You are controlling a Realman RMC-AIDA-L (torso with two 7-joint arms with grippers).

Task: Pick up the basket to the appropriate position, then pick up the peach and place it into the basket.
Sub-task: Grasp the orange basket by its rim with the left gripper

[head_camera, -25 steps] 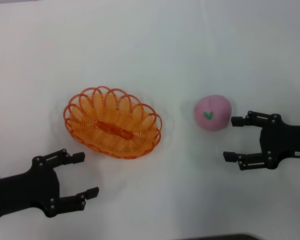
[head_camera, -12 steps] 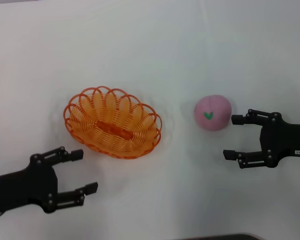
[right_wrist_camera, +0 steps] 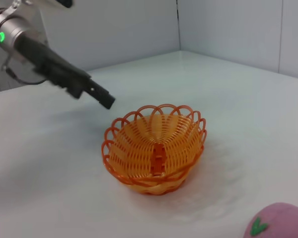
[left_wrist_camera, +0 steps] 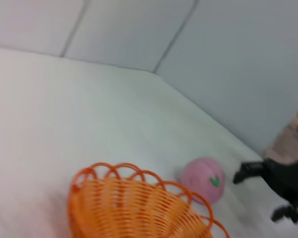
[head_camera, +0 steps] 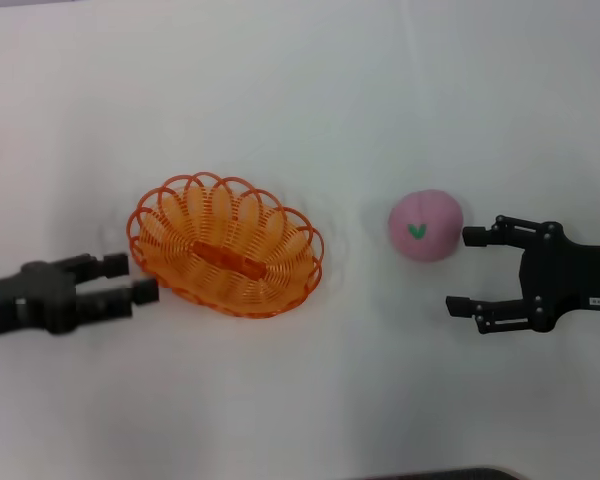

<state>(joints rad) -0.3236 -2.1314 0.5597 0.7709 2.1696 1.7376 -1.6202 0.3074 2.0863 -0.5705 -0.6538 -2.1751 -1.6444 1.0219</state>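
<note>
The orange wire basket (head_camera: 225,245) sits on the white table, left of centre. It also shows in the left wrist view (left_wrist_camera: 134,208) and the right wrist view (right_wrist_camera: 156,148). The pink peach (head_camera: 425,225) with a green leaf mark lies to its right, on the table. My left gripper (head_camera: 142,278) is open, rolled onto its side, its tips just beside the basket's left rim. My right gripper (head_camera: 458,273) is open and empty, its upper finger close to the peach's right side. The peach also shows in both wrist views (left_wrist_camera: 202,179) (right_wrist_camera: 280,220).
The white table (head_camera: 300,100) stretches wide behind the basket and the peach. Pale wall panels (left_wrist_camera: 228,59) stand at the table's far edge. A dark strip (head_camera: 430,474) marks the table's front edge.
My left gripper has moved up and toward the basket's left rim and has rolled onto its side. The right gripper, the basket and the peach have not moved.
</note>
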